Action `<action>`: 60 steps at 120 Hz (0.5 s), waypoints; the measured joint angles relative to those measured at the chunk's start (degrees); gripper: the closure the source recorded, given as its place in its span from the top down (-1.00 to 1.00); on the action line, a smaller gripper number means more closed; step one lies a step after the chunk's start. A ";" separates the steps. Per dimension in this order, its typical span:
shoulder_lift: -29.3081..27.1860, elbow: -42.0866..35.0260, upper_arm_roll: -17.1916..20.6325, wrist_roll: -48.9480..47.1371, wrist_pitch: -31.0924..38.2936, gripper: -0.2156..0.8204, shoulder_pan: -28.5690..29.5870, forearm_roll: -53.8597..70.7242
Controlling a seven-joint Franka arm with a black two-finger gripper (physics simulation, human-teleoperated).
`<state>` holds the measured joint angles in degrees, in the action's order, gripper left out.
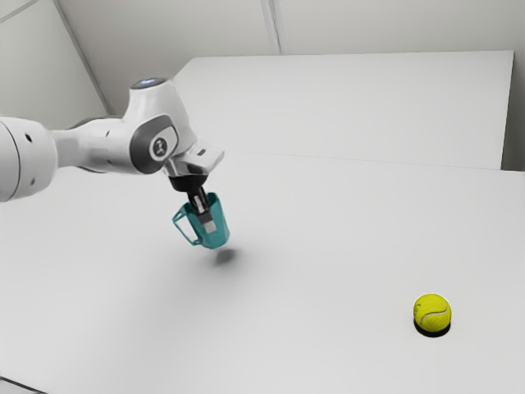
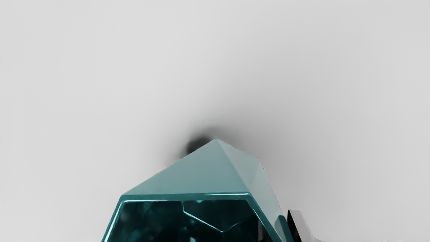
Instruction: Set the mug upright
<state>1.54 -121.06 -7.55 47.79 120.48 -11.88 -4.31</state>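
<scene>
My gripper (image 1: 206, 220) points down over the table, shut on the wall of the teal mug (image 1: 216, 235). The mug hangs above the tabletop, with its shadow below, and leans a little; its opening faces up and its handle points to the exterior view's left. In the wrist view the faceted mug (image 2: 198, 178) shows its rim and dark inside, and the gripper (image 2: 277, 230) has one finger outside the wall and the other partly visible within the opening. The mug's base is hidden there.
A yellow tennis ball (image 1: 432, 313) rests on the white table (image 1: 328, 238), well away from the mug toward the exterior view's right and nearer its camera. A pale panel (image 1: 353, 107) stands behind the table, and a dark cable (image 1: 20, 386) lies at the lower left corner.
</scene>
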 joint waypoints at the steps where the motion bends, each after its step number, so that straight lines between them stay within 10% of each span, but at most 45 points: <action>1: -0.20 -0.37 0.00 -0.24 0.33 -0.91 -0.05 0.30; 60: -2.09 -10.15 0.38 -10.16 13.68 -0.90 -1.02 5.07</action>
<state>-0.55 -131.22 -7.17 37.63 134.17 -12.90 0.75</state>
